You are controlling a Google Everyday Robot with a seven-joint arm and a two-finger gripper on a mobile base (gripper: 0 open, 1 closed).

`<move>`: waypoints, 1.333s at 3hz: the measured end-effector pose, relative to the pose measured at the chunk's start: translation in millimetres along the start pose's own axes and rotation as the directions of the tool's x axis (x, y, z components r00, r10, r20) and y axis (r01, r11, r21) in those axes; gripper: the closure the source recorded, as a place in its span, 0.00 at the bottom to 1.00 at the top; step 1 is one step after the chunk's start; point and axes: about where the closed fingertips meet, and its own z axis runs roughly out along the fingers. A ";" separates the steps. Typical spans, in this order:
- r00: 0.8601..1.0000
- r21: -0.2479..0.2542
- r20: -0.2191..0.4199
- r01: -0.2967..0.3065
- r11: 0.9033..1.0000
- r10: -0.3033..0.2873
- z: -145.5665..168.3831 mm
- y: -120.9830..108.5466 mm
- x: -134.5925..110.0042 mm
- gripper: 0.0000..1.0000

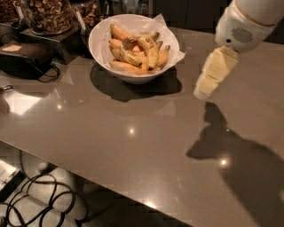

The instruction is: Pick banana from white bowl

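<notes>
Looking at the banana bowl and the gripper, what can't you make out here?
Camera view:
- Gripper, above the table right of the white bowl: its arm is cut off by the top and right edges.
- Bananas: lower ones buried under the top ones, so no count.
- Snack jar: top cut off by the upper edge.
- Dark object at left: too dark to identify.

arm (243, 30): white rounded shell, dotted grille | gripper (203, 92): cream, blocky, right of white bowl (96, 44)
</notes>
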 end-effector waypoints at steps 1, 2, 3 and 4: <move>0.996 -0.024 0.003 -0.093 0.995 0.093 18.2 -34.5 -25.9 0.00; 0.995 -0.010 0.025 -0.091 0.996 0.092 14.2 -39.4 -32.5 0.00; 0.988 -0.010 0.081 -0.130 0.991 0.131 18.2 -39.5 -43.9 0.00; 0.983 -0.017 0.076 -0.167 0.986 0.168 30.3 -48.7 -69.7 0.00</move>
